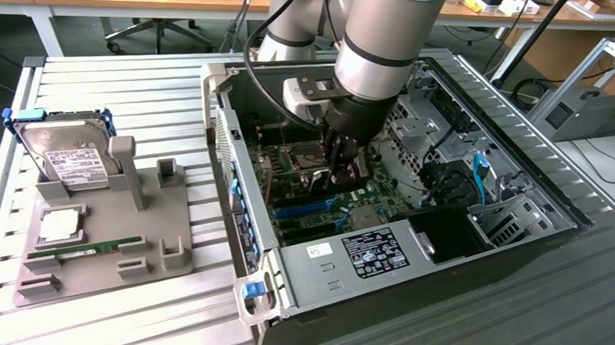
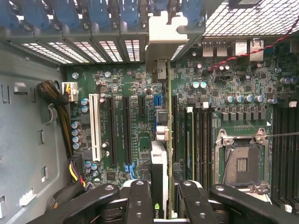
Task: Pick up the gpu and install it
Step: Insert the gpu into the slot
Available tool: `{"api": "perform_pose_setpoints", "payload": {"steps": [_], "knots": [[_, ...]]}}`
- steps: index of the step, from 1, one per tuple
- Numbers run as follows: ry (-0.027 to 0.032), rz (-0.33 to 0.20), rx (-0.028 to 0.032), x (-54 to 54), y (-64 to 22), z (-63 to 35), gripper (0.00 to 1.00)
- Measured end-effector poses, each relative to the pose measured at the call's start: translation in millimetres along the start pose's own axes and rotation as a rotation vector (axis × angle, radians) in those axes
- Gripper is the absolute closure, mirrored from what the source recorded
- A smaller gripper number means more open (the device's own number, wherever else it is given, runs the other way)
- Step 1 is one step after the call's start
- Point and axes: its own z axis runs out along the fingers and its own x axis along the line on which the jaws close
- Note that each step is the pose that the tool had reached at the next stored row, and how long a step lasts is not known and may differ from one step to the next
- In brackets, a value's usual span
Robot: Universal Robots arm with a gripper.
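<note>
Pickup done: fingers (image 2: 139, 200) clasp the gpu (image 2: 159, 161) edge-down over the motherboard (image 1: 377, 192), at three o'clock of the hard drive (image 1: 68, 160); seating unclear.

Bright, even light washes the slatted table (image 1: 116, 81) (image 1: 436, 315); shadow pools inside the open computer case, and its perforated panel (image 2: 252, 16) glares white in the wrist view.

Hard drive label (image 1: 71, 164), power supply label (image 1: 371, 251), both unreadable
</note>
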Motion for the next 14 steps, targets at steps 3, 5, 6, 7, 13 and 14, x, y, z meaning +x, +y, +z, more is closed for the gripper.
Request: {"api": "perform_pose_setpoints", "payload": {"steps": [3, 5, 6, 7, 13, 14], "knots": [[-0.0001, 0.000, -0.0001, 0.0, 1.5, 0.0, 0.73], [-0.0001, 0.000, 0.0000, 0.0, 1.7, 0.0, 0.73], [-0.0001, 0.000, 0.0001, 0.0, 1.8, 0.0, 0.73], [0.0000, 0.000, 0.0005, 0.0, 2.2, 0.0, 0.73], [-0.0001, 0.000, 0.0011, 0.0, 2.9, 0.0, 0.73], [-0.0001, 0.000, 0.0012, 0.1, 3.4, 0.0, 0.73]]}}
